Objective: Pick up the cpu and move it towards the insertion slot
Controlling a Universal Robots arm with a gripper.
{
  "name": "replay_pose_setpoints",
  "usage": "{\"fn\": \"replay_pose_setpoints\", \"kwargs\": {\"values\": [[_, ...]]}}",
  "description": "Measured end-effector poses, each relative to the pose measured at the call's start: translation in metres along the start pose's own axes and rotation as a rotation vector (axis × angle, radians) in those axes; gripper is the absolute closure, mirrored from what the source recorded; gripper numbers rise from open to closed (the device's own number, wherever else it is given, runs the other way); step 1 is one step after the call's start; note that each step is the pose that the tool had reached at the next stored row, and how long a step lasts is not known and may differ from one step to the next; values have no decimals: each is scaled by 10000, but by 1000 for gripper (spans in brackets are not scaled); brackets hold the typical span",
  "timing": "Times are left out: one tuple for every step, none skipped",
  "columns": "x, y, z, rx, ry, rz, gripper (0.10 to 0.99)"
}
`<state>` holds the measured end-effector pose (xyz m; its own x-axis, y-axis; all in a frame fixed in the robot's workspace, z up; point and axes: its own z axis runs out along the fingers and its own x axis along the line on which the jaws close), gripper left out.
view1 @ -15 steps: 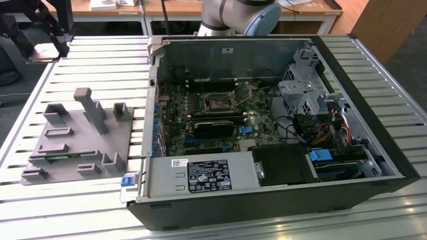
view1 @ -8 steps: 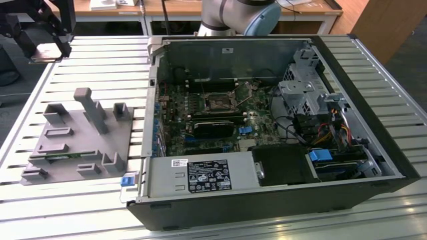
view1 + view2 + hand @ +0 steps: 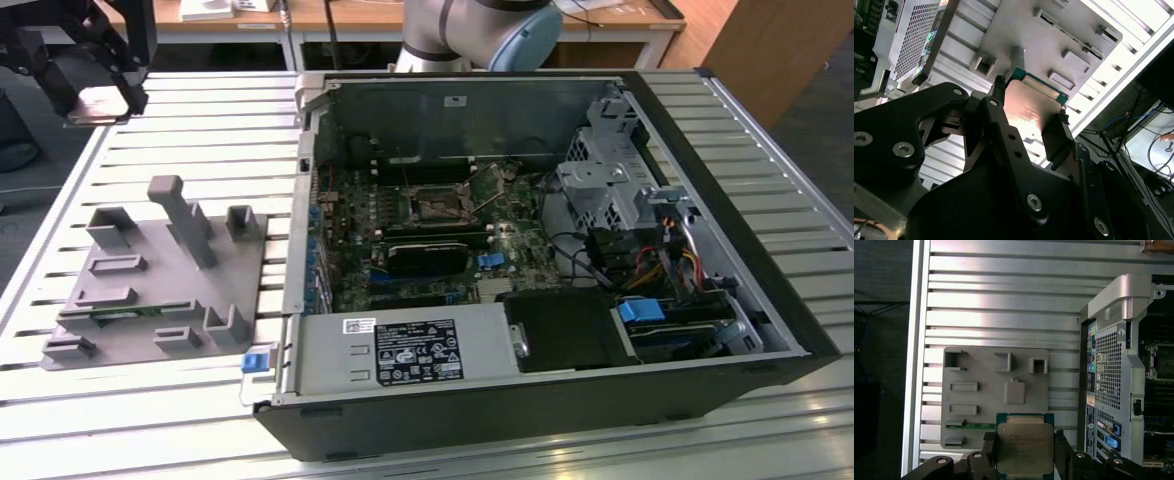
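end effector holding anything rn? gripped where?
Yes: the cpu, pinched by two opposite side edges between the fingers of the end effector, metal top facing the first wrist view, above the grey fixture.

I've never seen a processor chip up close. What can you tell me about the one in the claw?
The flat square cpu with a shiny silver-grey metal lid on a green board rim is clamped on two opposite edges by the black claw. It is held in the air above the grey plastic fixture, away from the open computer case.
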<state>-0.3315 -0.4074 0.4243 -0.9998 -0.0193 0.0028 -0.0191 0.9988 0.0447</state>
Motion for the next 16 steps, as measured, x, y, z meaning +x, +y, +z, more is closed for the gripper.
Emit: {"fn": "replay_pose_setpoints", "kwargs": {"values": [[-5,0,0,0,0,0,545],[-10,0,0,0,1,0,545],[-14,0,0,0,1,0,545],[-19,0,0,0,0,0,545],[-24,0,0,1,0,0,545],[-29,0,0,1,0,0,545],[-33,0,0,0,0,0,545],[-38,0,0,0,0,0,545],[-43,-1,0,0,0,0,545],[-48,-1,-1,1,1,0,545],[-54,-1,-1,0,1,0,545],[-59,-1,0,0,0,0,545],[-65,-1,-1,0,1,0,545],[-71,-1,0,0,0,0,545],[-77,-1,0,0,0,0,545],[-82,-1,0,0,0,1,545]]}}
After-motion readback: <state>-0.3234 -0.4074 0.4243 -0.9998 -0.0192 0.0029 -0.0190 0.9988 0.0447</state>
